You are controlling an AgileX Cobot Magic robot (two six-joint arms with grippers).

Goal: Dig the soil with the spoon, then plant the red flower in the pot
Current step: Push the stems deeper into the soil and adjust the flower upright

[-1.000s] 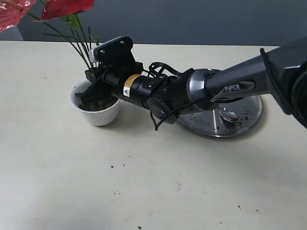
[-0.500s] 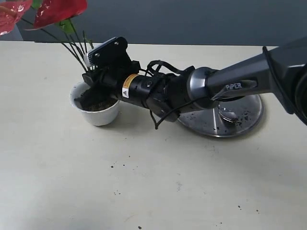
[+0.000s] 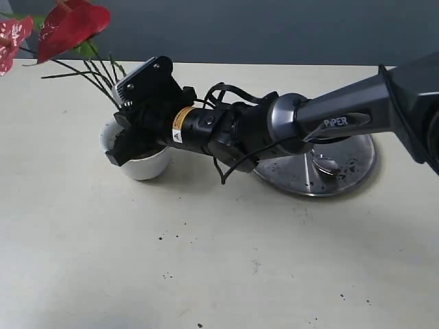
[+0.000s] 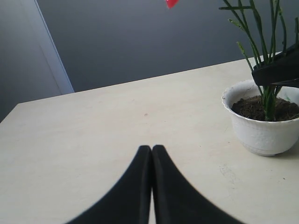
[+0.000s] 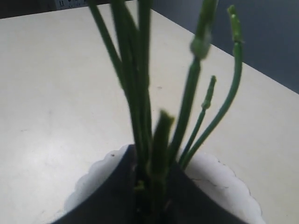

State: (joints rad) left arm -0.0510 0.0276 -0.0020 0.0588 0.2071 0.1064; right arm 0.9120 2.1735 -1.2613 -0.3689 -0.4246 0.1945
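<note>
The red flower [image 3: 72,27] leans to the left, its green stems [image 3: 96,68] running down into the white scalloped pot [image 3: 145,166]. My right gripper [image 3: 127,142] reaches across from the right and sits over the pot's mouth, shut on the stems [image 5: 140,93] just above the rim [image 5: 224,172]. Dark soil [image 4: 252,107] fills the pot [image 4: 261,135], and the stems [image 4: 268,93] stand in it. My left gripper [image 4: 152,148] is shut on nothing, high over bare table some way from the pot. Something shiny that looks like the spoon's bowl [image 3: 326,163] lies on the steel plate.
A wide round steel plate [image 3: 357,179] speckled with soil sits at the right, partly under the right arm. Crumbs of soil [image 3: 164,275] are scattered on the cream table in front. A dark wall stands behind the table's far edge.
The right gripper has tipped and dipped slightly over the pot, still holding the stems. The flower heads have swung lower and to the left.
</note>
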